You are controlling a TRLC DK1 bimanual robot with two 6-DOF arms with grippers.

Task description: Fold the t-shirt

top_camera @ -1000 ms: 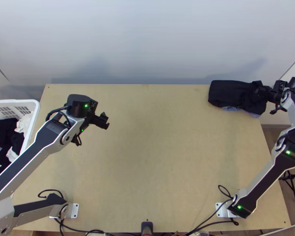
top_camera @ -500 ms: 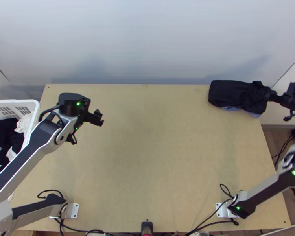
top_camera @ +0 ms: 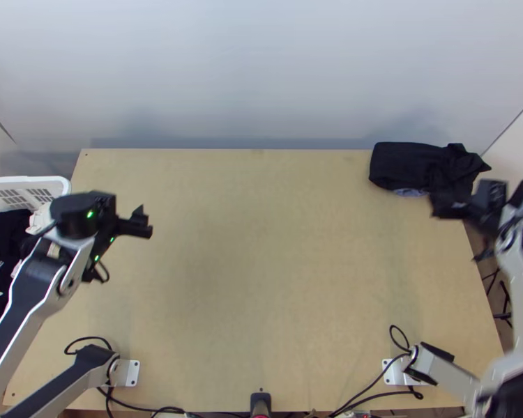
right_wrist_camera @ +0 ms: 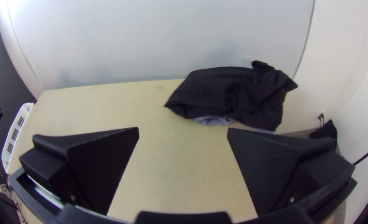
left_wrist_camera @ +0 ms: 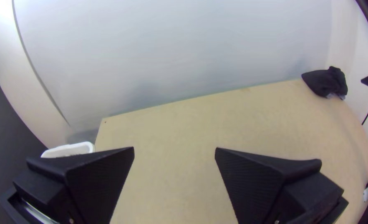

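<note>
On the pale wooden desk, at its far right corner, lies a bunched black cloth garment, probably light and limp, best pinched by an edge. The left gripper and right gripper each have 2 open, empty fingers.

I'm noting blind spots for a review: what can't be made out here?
Basket: cut off by the top view's left edge.
Its clothes: partly behind the left arm, top view.
Bluish cloth: mostly under the black cloth, right wrist view.
Right arm: blurred, top view.
</note>
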